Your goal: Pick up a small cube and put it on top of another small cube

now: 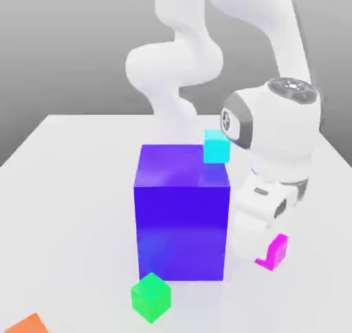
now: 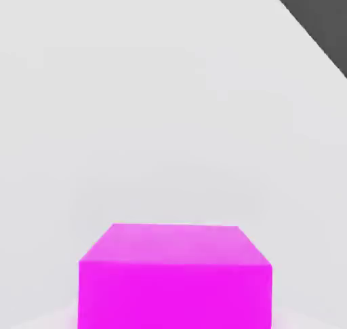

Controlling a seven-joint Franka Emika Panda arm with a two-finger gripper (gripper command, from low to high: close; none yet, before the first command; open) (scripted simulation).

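The small magenta-pink cube sits low at the exterior view's right, close to the white table. Its near side is tucked under the end of my hand. My gripper points down onto it and is shut on the cube. In the hand view the same magenta cube looms very close, with bare table beyond it. A small cyan cube rests on the back right corner of the big blue-violet block. A small green cube stands on the table in front of that block.
The big blue-violet block stands tall just to the exterior view's left of my hand. An orange object pokes in at the bottom left corner. The table's edge and dark ground show in the hand view.
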